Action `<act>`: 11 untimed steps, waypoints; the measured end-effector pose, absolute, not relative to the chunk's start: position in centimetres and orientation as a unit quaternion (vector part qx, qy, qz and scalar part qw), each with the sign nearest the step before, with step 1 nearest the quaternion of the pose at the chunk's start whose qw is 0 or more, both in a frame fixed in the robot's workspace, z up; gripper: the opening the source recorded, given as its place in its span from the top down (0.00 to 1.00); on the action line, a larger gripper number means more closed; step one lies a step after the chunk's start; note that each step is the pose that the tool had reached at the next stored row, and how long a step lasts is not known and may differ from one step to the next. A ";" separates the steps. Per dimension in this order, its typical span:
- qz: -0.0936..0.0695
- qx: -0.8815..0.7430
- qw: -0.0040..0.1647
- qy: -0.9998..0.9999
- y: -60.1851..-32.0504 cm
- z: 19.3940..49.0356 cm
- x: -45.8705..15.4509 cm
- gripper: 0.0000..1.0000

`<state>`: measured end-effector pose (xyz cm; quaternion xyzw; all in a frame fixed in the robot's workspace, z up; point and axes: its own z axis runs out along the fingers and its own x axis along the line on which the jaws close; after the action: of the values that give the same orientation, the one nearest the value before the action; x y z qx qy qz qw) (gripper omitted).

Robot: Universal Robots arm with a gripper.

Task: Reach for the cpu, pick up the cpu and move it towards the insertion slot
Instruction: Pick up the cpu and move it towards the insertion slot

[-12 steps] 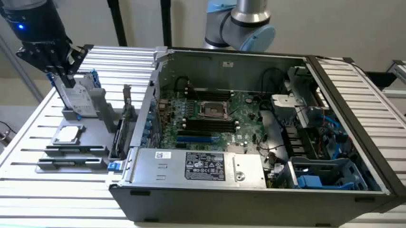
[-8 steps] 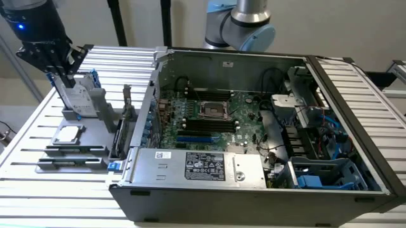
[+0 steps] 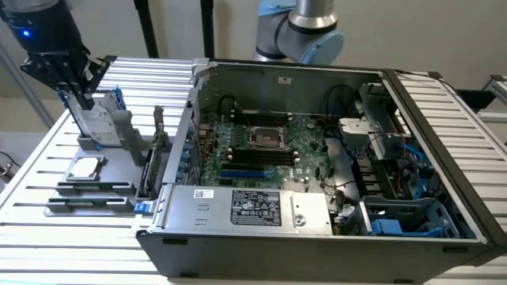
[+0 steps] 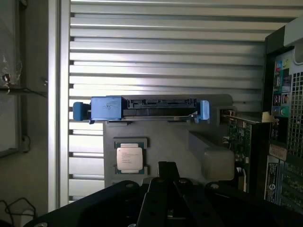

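Observation:
The cpu (image 3: 85,168) is a small silvery square chip lying flat in a grey holder (image 3: 111,155) at the exterior view's left. In the wrist view the cpu (image 4: 131,157) sits just beyond and to one side of my fingertips. My gripper (image 3: 82,104) hangs above the holder's far end, close to the upright hard drive (image 3: 101,126), well above the chip. Its fingers (image 4: 166,166) are pressed together with nothing between them. The insertion slot (image 3: 265,138), a silvery-framed socket with a dark centre, lies on the green board inside the open computer case.
The hard drive with its blue bracket (image 4: 147,108) stands on edge between my gripper and the slatted table (image 3: 47,237). The case wall (image 3: 184,130) and an upright card (image 3: 158,139) separate the holder from the board. A power supply (image 3: 246,208) fills the case's near side.

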<state>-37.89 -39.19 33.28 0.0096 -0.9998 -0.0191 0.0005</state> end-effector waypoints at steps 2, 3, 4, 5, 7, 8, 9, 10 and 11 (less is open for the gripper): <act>-0.019 0.010 0.000 -1.000 -39.2 33.3 -37.9 0.89; -0.019 0.010 0.000 -1.000 -39.2 33.3 -37.9 0.89; -0.019 0.010 0.001 -1.000 -39.2 33.3 -37.9 0.89; -0.019 0.009 0.001 -1.000 -39.2 33.2 -38.1 0.89; -0.019 0.010 0.000 -1.000 -39.2 33.0 -38.8 0.89; -0.019 0.010 0.000 -1.000 -39.2 32.9 -39.3 0.89; -0.019 0.010 0.000 -1.000 -39.2 32.9 -39.7 0.89; -0.019 0.010 0.000 -1.000 -39.3 32.8 -40.2 0.89; -0.019 0.010 0.000 -1.000 -39.4 32.8 -40.6 0.89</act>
<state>-40.61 -39.36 32.78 0.0095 -0.9998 -0.0191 0.0005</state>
